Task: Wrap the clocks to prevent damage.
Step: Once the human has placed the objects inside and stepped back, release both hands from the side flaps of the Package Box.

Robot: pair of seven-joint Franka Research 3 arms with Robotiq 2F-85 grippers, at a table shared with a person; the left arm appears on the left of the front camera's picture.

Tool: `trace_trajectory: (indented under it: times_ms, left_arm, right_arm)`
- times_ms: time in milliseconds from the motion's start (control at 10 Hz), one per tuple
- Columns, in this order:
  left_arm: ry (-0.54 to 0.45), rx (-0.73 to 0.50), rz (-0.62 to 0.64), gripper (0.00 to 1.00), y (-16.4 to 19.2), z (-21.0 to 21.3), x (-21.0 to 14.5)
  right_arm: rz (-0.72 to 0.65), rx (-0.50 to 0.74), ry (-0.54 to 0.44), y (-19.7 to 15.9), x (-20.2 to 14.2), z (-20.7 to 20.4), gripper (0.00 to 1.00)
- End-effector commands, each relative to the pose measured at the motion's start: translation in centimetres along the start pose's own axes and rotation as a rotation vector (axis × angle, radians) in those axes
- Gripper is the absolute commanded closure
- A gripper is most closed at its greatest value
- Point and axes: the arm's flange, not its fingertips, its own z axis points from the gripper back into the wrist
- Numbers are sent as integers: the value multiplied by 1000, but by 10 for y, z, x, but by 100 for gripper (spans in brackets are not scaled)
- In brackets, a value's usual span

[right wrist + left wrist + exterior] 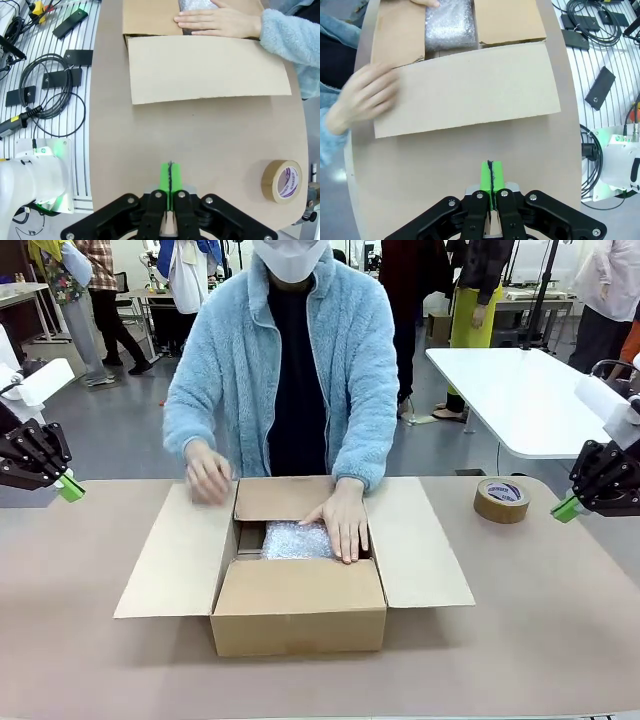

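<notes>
While hanging back at either edge of the table (520,640), shows the left gripper (70,487) and right gripper (566,508) both pinched fully closed, green pads meeting, nothing in hold. Finds the bubble-wrapped bundle (297,540), presumably a clock, low inside the open cardboard box (298,618) at mid-table, pinned under a person's hand (345,523); puts the other hand (208,478), blurred, at the left flap's far corner. Leaves a roll of brown tape (502,500) near the right gripper, apart from the box. Looks light but fragile under that padding: soft, slippery film outside, probably something hard and breakable within. Calls for a gentle hold across the bundle's padded sides, never a squeeze on the flat top; better still, calls for moving the box by its stiff walls.
</notes>
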Motion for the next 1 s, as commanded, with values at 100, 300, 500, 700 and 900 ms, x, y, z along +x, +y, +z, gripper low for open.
trace_trajectory:
  times_ms: [100, 300, 500, 700, 900]
  left_arm:
    - [-4, -1, 0, 100, 0, 0, -1]
    - [-4, -1, 0, 100, 0, 0, -1]
    - [-4, -1, 0, 100, 0, 0, -1]
    - [-4, -1, 0, 100, 0, 0, -1]
    - [-4, -1, 0, 100, 0, 0, -1]
  right_arm:
    - [12, 9, -31, -2, -1, -1, 99]
    - [12, 9, -31, -2, -1, -1, 99]
    - [12, 9, -31, -2, -1, -1, 99]
    - [12, 9, -31, -2, -1, -1, 99]
    - [12, 9, -31, -2, -1, -1, 99]
